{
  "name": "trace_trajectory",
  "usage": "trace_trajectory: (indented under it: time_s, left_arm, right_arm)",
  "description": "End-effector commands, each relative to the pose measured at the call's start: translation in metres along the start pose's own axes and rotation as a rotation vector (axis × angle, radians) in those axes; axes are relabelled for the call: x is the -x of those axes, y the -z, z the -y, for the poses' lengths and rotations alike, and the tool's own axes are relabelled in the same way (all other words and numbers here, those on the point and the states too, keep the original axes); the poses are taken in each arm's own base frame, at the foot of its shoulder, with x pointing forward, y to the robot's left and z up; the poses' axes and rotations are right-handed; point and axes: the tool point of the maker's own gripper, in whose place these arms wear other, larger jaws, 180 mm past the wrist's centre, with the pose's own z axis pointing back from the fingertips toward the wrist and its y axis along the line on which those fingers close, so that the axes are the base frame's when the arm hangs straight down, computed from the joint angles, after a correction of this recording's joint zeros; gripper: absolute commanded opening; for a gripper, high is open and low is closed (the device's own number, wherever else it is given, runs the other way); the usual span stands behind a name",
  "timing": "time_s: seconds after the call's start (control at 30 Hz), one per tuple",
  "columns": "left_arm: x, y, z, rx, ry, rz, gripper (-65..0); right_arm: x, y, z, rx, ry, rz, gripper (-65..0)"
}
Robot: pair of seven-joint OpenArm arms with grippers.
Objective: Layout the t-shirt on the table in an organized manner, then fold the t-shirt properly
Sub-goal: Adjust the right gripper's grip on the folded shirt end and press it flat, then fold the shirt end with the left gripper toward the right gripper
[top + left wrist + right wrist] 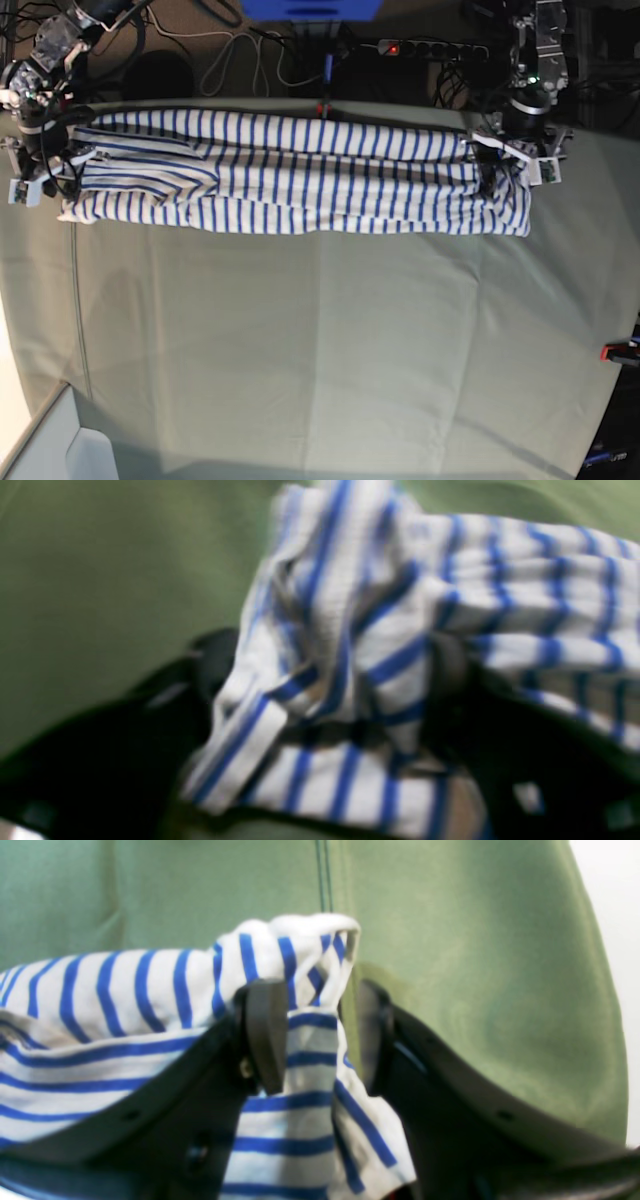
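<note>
Stretching the t-shirt (300,175) taut along the counter's (330,350) far edge, we keep one claw at each end. The right claw (312,1040) stands partly spread with fabric between its pads; whether the left claw (325,700) pinches cloth, we cannot tell.

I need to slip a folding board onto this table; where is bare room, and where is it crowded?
The pale grey-green cloth-covered table is bare from the white blue-striped t-shirt to its near edge. The far strip is crowded: shirt, both end effectors at its ends.
</note>
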Motion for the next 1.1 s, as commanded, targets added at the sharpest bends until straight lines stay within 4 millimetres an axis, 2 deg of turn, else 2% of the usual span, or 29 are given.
trace_trajectory:
  time_s: [0.0, 0.1, 0.17, 0.23, 0.33, 0.47, 0.53, 0.6, 0.63, 0.73, 0.87, 0.97, 1.07]
  left_arm:
    - [0.001, -0.001, 0.005, 0.033, 0.011, -0.014, -34.7]
    - [-0.004, -0.001, 0.014, 0.087, -0.050, 0.007, -47.0]
    - [-0.009, -0.002, 0.015, 0.104, -0.099, 0.025, -51.1]
    - [-0.018, -0.002, 0.016, 0.116, -0.119, 0.050, -51.1]
    - [-0.052, -0.006, 0.028, 0.162, -0.087, 0.132, -51.2]
    - [-0.083, -0.024, 0.042, 0.194, -0.052, 0.214, -51.4]
    - [-0.095, -0.033, 0.062, 0.239, 0.000, 0.244, -53.8]
    - [-0.097, -0.039, 0.083, 0.262, 0.072, 0.247, -63.4]
    - [-0.095, -0.040, 0.094, 0.256, 0.098, 0.247, -65.0]
    - [-0.082, -0.043, 0.132, 0.283, 0.198, 0.228, -64.5]
    - [-0.067, -0.053, 0.199, 0.414, 0.249, 0.219, -64.9]
    - [-0.059, -0.062, 0.243, 0.505, 0.271, 0.218, -64.9]
    - [-0.053, -0.066, 0.277, 0.584, 0.331, 0.226, -64.5]
  right_arm:
    - [-0.016, -0.001, 0.006, 0.007, -0.006, 0.055, -41.0]
    - [-0.016, -0.001, 0.006, 0.007, -0.006, 0.055, -41.0]
    - [-0.016, -0.001, 0.006, 0.007, -0.006, 0.055, -41.0]
    - [-0.016, -0.001, 0.006, 0.007, -0.006, 0.055, -41.0]
    - [-0.015, -0.002, 0.006, 0.007, -0.006, 0.052, -41.0]
    - [-0.015, -0.002, 0.006, 0.007, -0.006, 0.052, -41.0]
    - [-0.015, -0.002, 0.006, 0.007, -0.006, 0.052, -41.0]
    - [-0.015, -0.002, 0.006, 0.007, -0.006, 0.052, -41.0]
    - [-0.015, -0.002, 0.006, 0.007, -0.006, 0.052, -41.0]
    - [-0.015, -0.002, 0.006, 0.007, -0.006, 0.052, -41.0]
    - [-0.016, -0.002, 0.006, 0.007, -0.007, 0.053, -41.0]
    - [-0.016, -0.002, 0.006, 0.007, -0.007, 0.053, -41.0]
    - [-0.016, -0.002, 0.006, 0.007, -0.007, 0.053, -41.0]
